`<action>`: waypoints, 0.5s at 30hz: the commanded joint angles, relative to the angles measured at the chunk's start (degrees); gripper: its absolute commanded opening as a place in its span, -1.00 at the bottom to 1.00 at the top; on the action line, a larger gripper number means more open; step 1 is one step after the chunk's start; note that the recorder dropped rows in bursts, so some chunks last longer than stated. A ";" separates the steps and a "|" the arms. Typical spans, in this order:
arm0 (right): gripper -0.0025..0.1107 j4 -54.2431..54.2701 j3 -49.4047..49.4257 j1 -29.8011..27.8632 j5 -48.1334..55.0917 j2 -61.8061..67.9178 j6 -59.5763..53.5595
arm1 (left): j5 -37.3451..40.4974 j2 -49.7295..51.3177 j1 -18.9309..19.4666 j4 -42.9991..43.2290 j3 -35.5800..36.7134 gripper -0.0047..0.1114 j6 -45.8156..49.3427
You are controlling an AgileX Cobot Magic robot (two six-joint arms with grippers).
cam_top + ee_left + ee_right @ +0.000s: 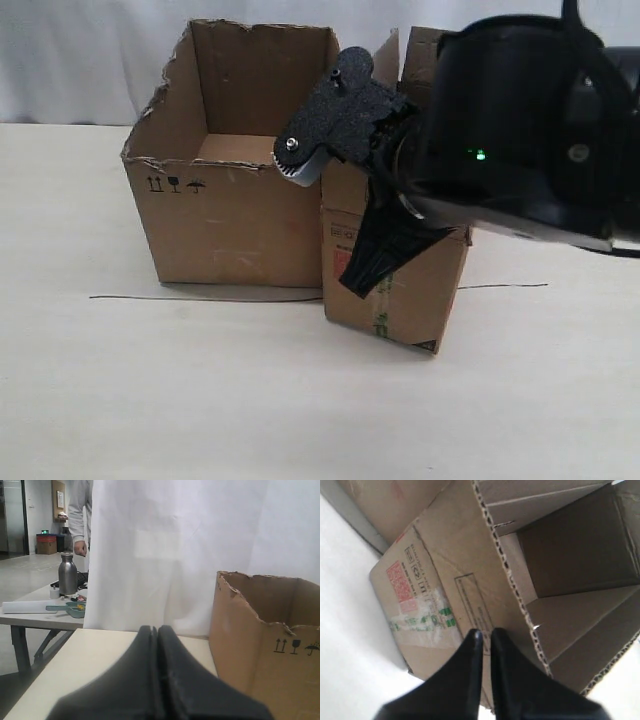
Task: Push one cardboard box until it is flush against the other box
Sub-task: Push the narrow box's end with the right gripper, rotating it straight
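Bulking largest in the exterior view is the right arm, a black housing with a small green light glowing on it. Below it the right pincer slants down across the front face of the cardboard box. In the right wrist view its two black fingers are drawn together, only a sliver of gap between the tips, clamping nothing.

That box face carries a red square print with a dotted code-like pattern, green-striped tape running beneath it, and lines of black print beside a thin rectangular outline, all too small to read. Its top stands open, flaps up.

On the pale worktop the cardboard box stands at the front right corner of the other box, turned slightly and jutting forward of it. They look to meet at that corner, yet the wrist view shows a shadowed wedge between the two sides.

The other box has a ragged torn rim and three black handling symbols: paired up-arrows, a glass, an umbrella. A thin black line crosses the worktop under both boxes.

The left pincer has its fingers pressed together, empty, beside the other box. A steel bottle stands on a far table.
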 commanded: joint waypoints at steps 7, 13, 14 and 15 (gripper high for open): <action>-0.87 -1.89 0.95 -5.08 -1.76 -0.03 1.46 | -0.24 -0.15 0.00 0.18 0.12 -0.92 -0.33; -0.87 -1.18 1.98 -7.04 -5.51 -0.03 1.71 | -0.24 -0.15 0.00 0.18 0.12 -0.92 -0.33; -0.87 -1.17 1.98 -6.93 -5.71 -0.03 1.71 | -0.24 -0.15 0.00 0.18 0.12 -0.92 -0.33; -0.87 -1.17 1.87 -6.82 -5.57 -0.49 1.71 | -0.24 -0.15 0.00 0.18 0.12 -0.92 -0.33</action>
